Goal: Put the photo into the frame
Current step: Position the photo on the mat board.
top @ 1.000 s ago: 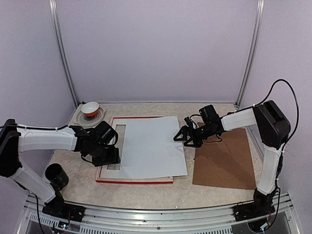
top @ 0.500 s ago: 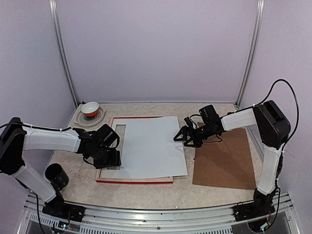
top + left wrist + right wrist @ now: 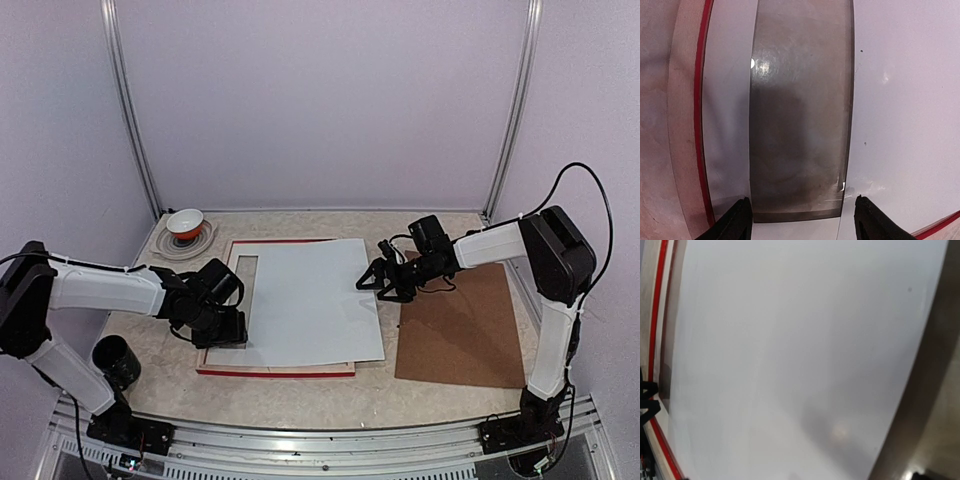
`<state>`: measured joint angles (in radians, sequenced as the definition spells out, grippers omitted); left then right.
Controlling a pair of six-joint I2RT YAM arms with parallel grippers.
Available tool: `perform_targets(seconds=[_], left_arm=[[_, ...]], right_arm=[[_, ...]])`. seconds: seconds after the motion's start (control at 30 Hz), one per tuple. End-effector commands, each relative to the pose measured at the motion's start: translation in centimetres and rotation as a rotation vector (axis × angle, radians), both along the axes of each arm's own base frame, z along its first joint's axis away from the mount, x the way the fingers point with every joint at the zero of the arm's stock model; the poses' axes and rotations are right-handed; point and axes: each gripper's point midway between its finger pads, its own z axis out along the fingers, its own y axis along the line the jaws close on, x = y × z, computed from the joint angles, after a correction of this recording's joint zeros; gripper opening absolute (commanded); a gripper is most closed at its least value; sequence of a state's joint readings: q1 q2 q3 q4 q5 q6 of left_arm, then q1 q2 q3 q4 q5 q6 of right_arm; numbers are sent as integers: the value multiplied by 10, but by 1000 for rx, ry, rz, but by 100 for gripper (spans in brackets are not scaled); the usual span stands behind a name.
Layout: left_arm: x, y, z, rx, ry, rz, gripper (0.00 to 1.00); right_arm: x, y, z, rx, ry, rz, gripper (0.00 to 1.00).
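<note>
Photo (image 3: 305,300) lies white back up, skewed across the frame (image 3: 270,369), overhanging its right side. My left gripper (image 3: 800,227) is partly open over the frame's left part. My right gripper (image 3: 374,283) is at the photo's right edge; it is open.

I see the photo's (image 3: 310,300) plain white back, the frame's (image 3: 280,371) red-edged pale wood, and a brown board (image 3: 465,330).
</note>
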<state>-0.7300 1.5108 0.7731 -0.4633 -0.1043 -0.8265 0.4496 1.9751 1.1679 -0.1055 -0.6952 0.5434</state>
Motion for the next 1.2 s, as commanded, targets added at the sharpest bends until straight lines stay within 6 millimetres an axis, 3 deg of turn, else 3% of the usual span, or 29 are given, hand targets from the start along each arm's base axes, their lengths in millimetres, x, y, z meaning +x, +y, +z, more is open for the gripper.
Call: perform_targets(seconds=[0.0, 0.37, 1.17], left_arm=[[0, 1, -9, 2, 9, 7, 69], [1, -2, -12, -3, 10, 12, 69], [16, 1, 11, -8, -79, 59, 69]], right_arm=[[-3, 4, -6, -2, 8, 12, 95], [-3, 4, -8, 0, 9, 13, 95], [-4, 4, -6, 2, 7, 13, 96]])
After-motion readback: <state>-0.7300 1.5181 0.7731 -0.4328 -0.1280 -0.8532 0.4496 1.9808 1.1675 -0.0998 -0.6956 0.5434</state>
